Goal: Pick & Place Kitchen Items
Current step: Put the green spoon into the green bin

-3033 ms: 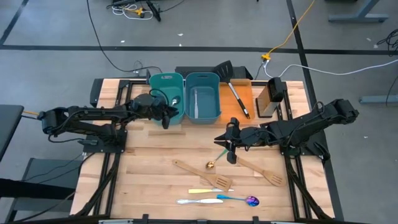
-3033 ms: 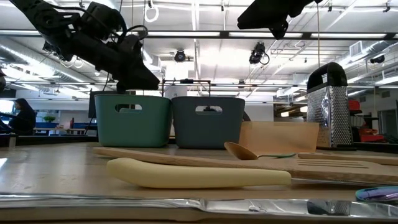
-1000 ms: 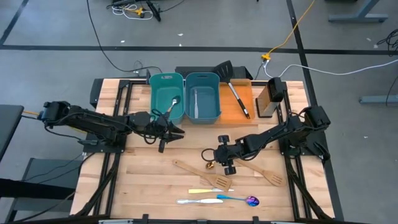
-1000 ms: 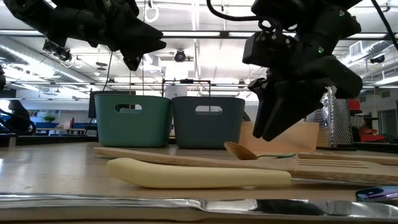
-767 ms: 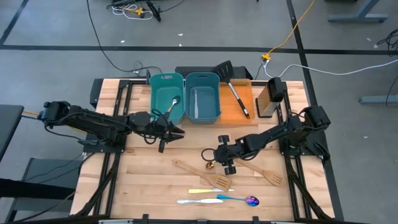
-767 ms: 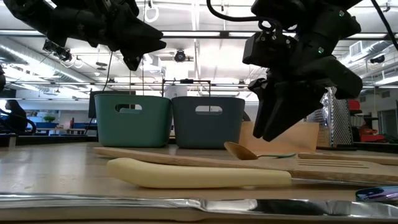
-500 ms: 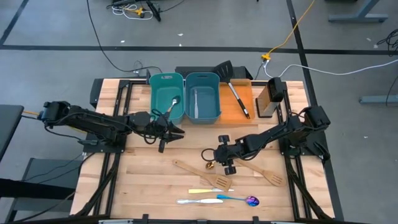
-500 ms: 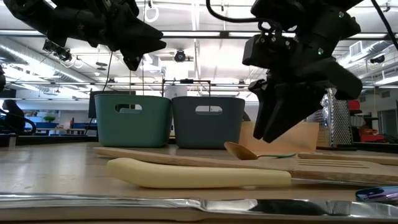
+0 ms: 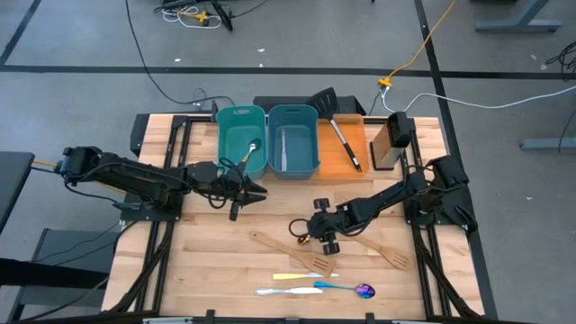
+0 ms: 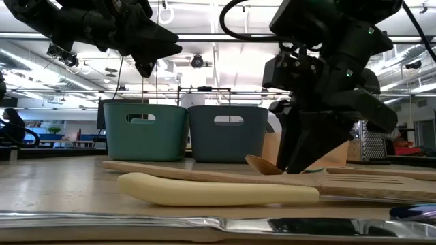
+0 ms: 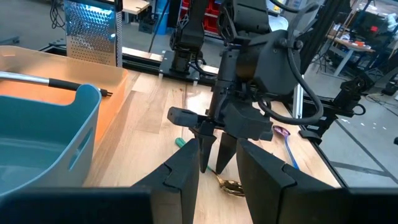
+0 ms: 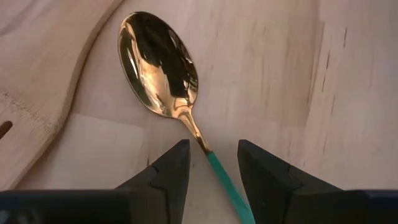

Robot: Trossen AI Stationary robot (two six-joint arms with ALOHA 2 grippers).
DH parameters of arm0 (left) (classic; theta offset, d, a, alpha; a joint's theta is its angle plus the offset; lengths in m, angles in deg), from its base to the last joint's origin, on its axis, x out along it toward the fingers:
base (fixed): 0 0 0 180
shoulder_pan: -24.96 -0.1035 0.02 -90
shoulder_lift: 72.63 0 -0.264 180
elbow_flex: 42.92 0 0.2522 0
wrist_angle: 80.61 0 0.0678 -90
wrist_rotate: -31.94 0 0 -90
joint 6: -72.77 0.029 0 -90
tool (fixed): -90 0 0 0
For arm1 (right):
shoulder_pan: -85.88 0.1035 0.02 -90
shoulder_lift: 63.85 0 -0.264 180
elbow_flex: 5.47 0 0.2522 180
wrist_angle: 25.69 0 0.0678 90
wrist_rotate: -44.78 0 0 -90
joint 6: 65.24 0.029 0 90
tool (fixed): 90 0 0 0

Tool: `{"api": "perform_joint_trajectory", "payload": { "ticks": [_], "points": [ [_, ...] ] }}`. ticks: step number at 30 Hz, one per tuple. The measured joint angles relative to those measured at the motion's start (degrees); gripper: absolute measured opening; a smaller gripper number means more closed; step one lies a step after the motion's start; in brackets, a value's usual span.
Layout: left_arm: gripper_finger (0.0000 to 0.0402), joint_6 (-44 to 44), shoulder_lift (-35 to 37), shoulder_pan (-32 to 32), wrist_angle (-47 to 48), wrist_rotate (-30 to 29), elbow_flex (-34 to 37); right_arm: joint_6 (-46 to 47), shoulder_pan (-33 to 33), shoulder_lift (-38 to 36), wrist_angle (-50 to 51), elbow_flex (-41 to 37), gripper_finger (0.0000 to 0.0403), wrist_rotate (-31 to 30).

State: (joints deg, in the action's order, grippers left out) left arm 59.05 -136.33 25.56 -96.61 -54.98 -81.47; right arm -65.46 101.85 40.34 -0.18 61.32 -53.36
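A gold spoon (image 12: 158, 65) with a teal handle (image 12: 221, 171) lies flat on the wooden table, mid-table (image 9: 304, 239). My right gripper (image 12: 211, 162) is open and low over it. One finger stands on each side of the handle just behind the bowl, without touching. Two pale wooden spatulas (image 9: 292, 254) (image 9: 378, 249) lie beside the spoon. A cream-handled knife (image 9: 301, 276), a silver utensil (image 9: 274, 291) and a blue-handled purple spoon (image 9: 346, 288) lie near the front edge. My left gripper (image 9: 259, 192) is open and empty, raised in front of the bins.
Two teal bins (image 9: 243, 142) (image 9: 294, 139) stand at the back, each with a utensil inside. An orange tray (image 9: 353, 135) beside them carries a black slotted spatula (image 9: 337, 126). A metal grater (image 9: 393, 139) stands at the back right.
My right gripper has come down toward the table and a little toward its left edge, so that its fingers now straddle the gold spoon's handle. The spoon has not moved.
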Motion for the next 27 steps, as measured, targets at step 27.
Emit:
{"api": "perform_joint_trajectory", "payload": {
  "ticks": [27],
  "points": [
    [0.0114, 0.0, 0.0, 0.0, 0.0, 0.0, 0.0, 2.7, -2.8, 1.0, 1.3, -0.1, 0.0150, 5.7]
  ]
}}
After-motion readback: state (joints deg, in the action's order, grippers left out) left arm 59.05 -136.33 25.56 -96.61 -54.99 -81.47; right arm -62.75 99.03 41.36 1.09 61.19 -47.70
